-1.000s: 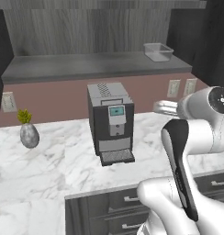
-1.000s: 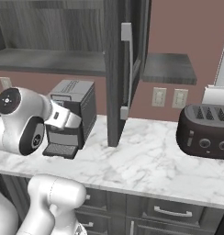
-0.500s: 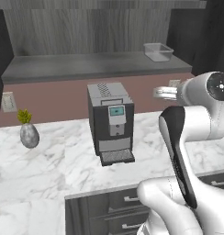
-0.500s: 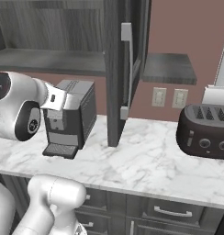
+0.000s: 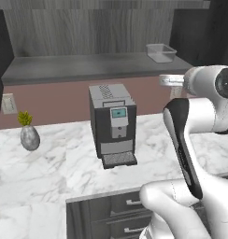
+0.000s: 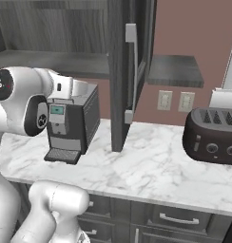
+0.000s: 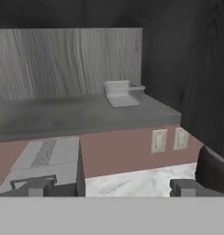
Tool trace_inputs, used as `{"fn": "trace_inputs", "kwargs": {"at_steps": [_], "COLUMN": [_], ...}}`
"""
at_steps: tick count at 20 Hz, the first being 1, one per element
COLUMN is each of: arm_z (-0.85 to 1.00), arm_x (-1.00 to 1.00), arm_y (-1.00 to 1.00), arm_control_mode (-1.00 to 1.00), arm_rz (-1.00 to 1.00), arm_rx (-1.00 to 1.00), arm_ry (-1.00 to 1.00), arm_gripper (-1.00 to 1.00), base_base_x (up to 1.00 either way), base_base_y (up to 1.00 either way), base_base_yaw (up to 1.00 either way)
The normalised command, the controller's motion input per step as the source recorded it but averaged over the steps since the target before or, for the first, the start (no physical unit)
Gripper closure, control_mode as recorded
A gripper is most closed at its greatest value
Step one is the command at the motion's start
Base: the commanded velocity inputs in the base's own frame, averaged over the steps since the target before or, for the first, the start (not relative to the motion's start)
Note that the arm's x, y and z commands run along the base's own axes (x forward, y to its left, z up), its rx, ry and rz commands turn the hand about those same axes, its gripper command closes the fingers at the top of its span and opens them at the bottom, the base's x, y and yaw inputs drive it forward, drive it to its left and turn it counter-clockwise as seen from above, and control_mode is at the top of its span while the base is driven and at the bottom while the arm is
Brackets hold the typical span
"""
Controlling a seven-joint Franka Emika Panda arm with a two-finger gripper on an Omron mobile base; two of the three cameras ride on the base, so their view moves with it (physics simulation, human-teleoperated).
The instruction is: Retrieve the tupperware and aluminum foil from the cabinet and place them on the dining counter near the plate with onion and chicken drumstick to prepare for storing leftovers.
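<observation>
My pincer (image 7: pixel 112 187) is wide open and holds nothing. It hangs in the air in front and to the right of the coffee machine (image 5: pixel 111 125), below the level of the cabinet shelf (image 5: pixel 88 67).

The cabinet (image 6: pixel 65 38) is open. Its door (image 6: pixel 132 71) stands out over the table (image 6: pixel 151 166). Inside, the walls are grey wood.

The tupperware (image 5: pixel 160 52) sits on the shelf, close to the right end and near the back. In the hand view the tupperware (image 7: pixel 124 93) is ahead of my pincer and higher up, well apart from it. It is a small see-through box and it stands flat.

The coffee machine stands in the middle of the white marble table, near the wall. A little plant in a grey pot (image 5: pixel 29 134) stands toward the left end of the table. A dark toaster (image 6: pixel 214 135) sits toward the right end, past the open door. Two wall plugs (image 6: pixel 176 100) are on the pink wall between the door and the toaster. Dark drawers (image 6: pixel 175 218) with bar handles are under the front edge of the table.
</observation>
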Motion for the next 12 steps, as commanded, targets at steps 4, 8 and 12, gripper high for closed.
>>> {"fn": "trace_inputs", "kwargs": {"at_steps": [4, 8, 12], "arm_z": [0.53, 0.57, 0.36], "arm_x": [0.42, 0.44, 0.49], "arm_y": [0.00, 0.00, 0.00], "arm_control_mode": [-1.00, -1.00, -1.00], "arm_rz": [0.07, 0.07, 0.04], "arm_rx": [-0.03, -0.01, 0.00], "arm_ry": [-0.05, 0.00, 0.08], "arm_gripper": [-1.00, -1.00, -1.00], "base_base_x": [0.00, 0.00, 0.00], "base_base_y": [0.00, 0.00, 0.00], "base_base_yaw": [0.00, 0.00, 0.00]}}
